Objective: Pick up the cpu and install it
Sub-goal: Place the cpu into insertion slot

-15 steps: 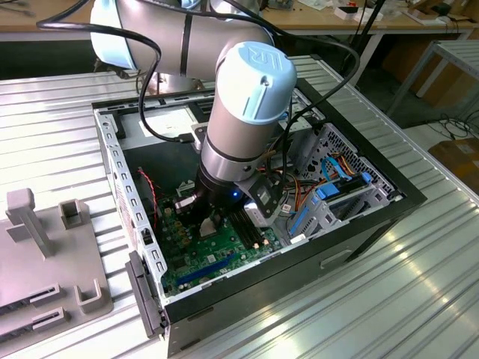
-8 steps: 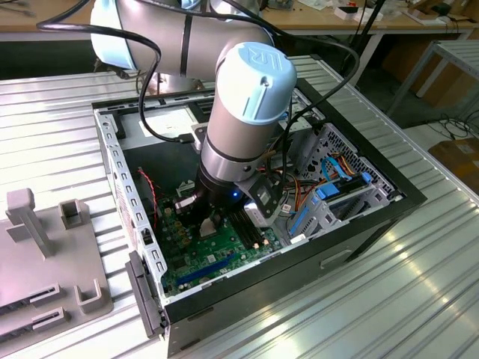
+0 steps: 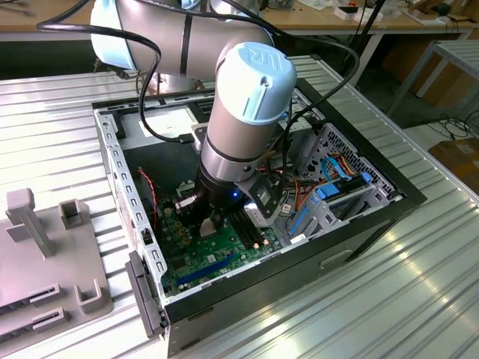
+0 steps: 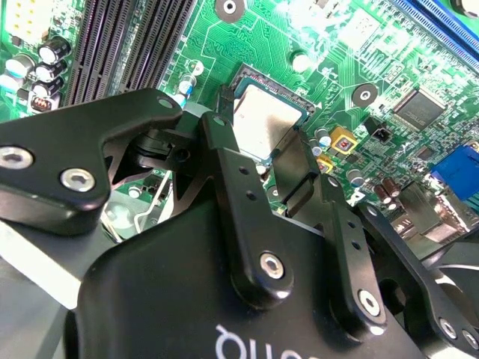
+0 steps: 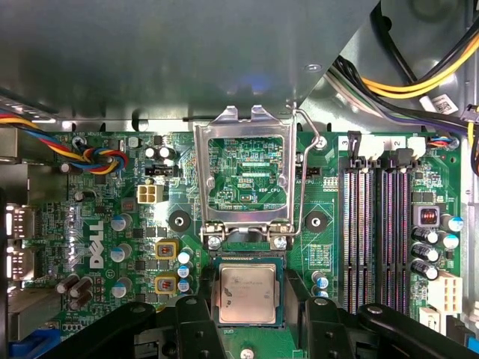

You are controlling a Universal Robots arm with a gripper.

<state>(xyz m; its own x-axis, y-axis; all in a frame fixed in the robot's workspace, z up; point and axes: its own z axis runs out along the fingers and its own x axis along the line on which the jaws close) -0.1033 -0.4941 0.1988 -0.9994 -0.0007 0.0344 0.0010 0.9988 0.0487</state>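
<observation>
Bright, even light falls on the ribbed metal bench (image 3: 419, 299) around the computer case (image 3: 123, 187). Broad white glare streaks run along the ribs on both sides of the case. Inside the case the floor lies in shade beneath the arm (image 3: 239, 112), whose pale cap carries a soft highlight, and a small blue light (image 3: 236, 196) glows there. In the first wrist view the case's inner wall is dim grey. The motherboard (image 5: 97, 187) within the case is evenly lit and crisp, and the socket frame (image 5: 247, 172) glints. In the second wrist view the black hand (image 4: 263, 127) shows glossy highlights and soft focus, and one stretch of board washes out whitish.
</observation>
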